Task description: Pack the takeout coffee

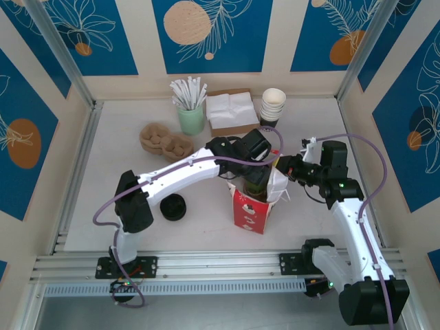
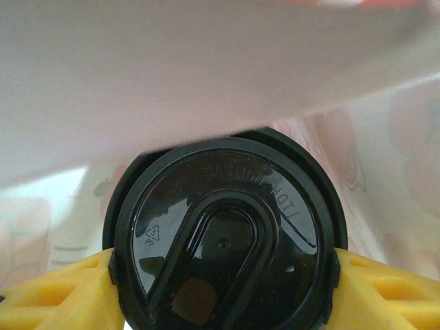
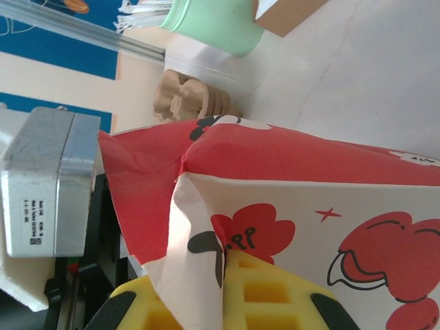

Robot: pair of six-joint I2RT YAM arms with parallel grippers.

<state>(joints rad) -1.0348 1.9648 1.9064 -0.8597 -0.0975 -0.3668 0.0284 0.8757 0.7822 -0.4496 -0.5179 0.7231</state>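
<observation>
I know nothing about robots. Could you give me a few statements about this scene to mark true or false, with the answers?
1. The left pincer grips the takeout coffee at its black lid, one finger on each side. True.
2. The right pincer hangs free, touching nothing. False: it pinches the edge of the paper bag.
3. A loose black lid lies on the table, left of the bag. True.
4. The stacked cups stand inside the bag. False: they stand at the back of the table, beside the napkins.
</observation>
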